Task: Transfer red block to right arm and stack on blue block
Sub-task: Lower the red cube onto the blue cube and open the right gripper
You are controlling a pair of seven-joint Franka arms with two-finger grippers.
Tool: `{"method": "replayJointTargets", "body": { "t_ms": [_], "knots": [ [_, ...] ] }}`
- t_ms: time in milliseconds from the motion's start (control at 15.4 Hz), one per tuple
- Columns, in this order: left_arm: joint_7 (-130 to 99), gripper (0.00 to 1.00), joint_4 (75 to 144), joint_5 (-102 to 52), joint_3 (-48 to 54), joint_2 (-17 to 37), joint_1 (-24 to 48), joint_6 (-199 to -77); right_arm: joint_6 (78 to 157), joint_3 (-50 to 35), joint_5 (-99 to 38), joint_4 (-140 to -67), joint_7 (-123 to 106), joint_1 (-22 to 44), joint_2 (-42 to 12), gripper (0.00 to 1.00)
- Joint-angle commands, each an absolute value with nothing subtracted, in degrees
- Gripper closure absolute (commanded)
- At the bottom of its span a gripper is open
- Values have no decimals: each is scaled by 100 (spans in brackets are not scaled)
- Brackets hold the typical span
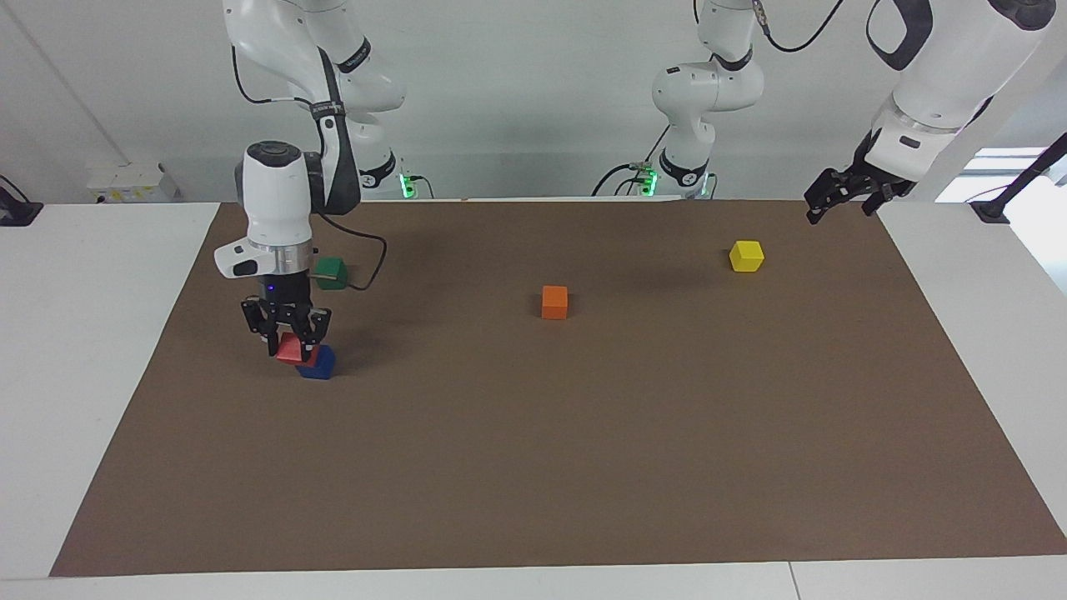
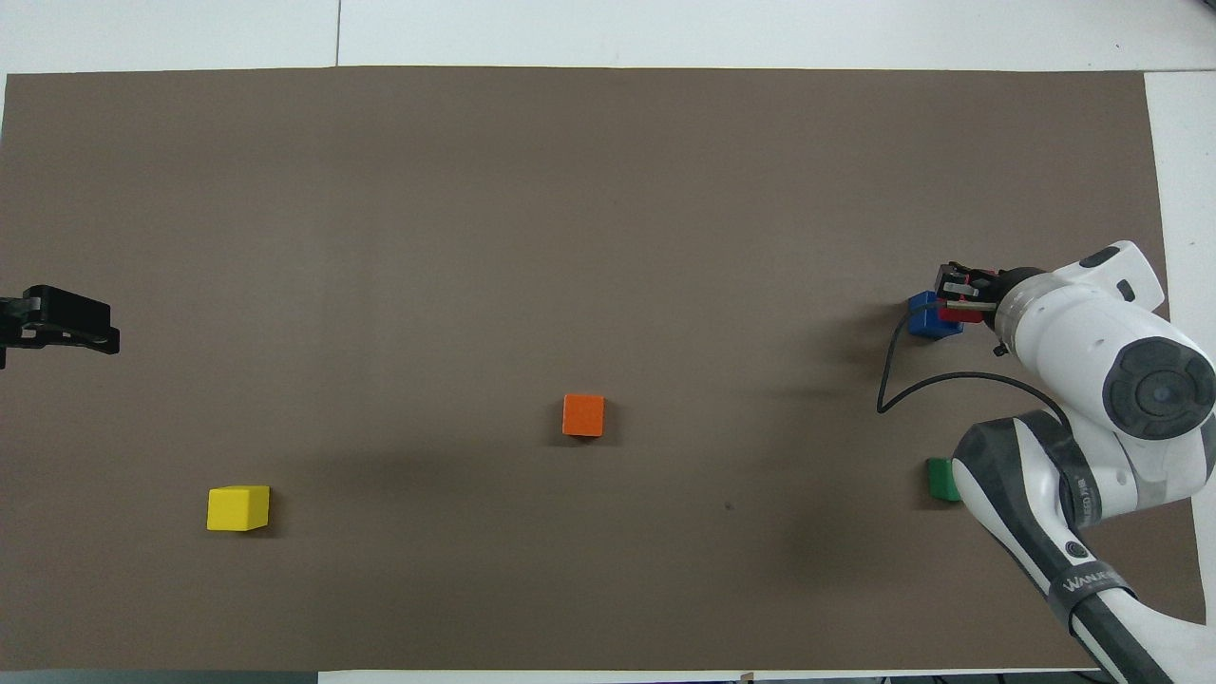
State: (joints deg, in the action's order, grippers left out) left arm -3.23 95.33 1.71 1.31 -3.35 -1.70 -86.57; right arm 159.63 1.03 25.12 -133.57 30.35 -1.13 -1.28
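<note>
My right gripper [image 1: 288, 337] is shut on the red block [image 1: 292, 349] and holds it low over the blue block [image 1: 322, 365], which rests on the brown mat toward the right arm's end. The red block overlaps the blue block's top and sits off-centre. I cannot tell whether they touch. In the overhead view the right gripper [image 2: 964, 294] holds the red block [image 2: 958, 313] over the blue block [image 2: 925, 319]. My left gripper [image 1: 839, 198] is open and empty, raised over the mat's edge at the left arm's end, where it waits; it also shows in the overhead view [image 2: 59, 323].
A dark green block [image 1: 331, 272] lies nearer to the robots than the blue block, beside the right arm's black cable [image 2: 893, 380]. An orange block [image 1: 554, 302] lies mid-mat. A yellow block [image 1: 746, 256] lies toward the left arm's end.
</note>
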Motion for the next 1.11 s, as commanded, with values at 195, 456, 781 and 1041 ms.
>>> {"method": "replayJointTargets", "body": {
  "t_ms": [195,456,781,1041],
  "knots": [
    [-299,0,9545,158,26,-404,-44,-8569,15987,35,2689,-13500,3217,-158,26,100],
    [-308,0,9536,158,26,-413,-61,-8622,16022,35,2689,-13491,3199,-158,-44,100],
    [-308,0,9580,158,18,-466,-123,-8596,16049,35,2698,-13447,3199,-158,-158,100],
    [-308,0,9580,158,18,-466,-123,-8596,16207,35,2690,-13430,3199,-158,-263,100]
  ]
}}
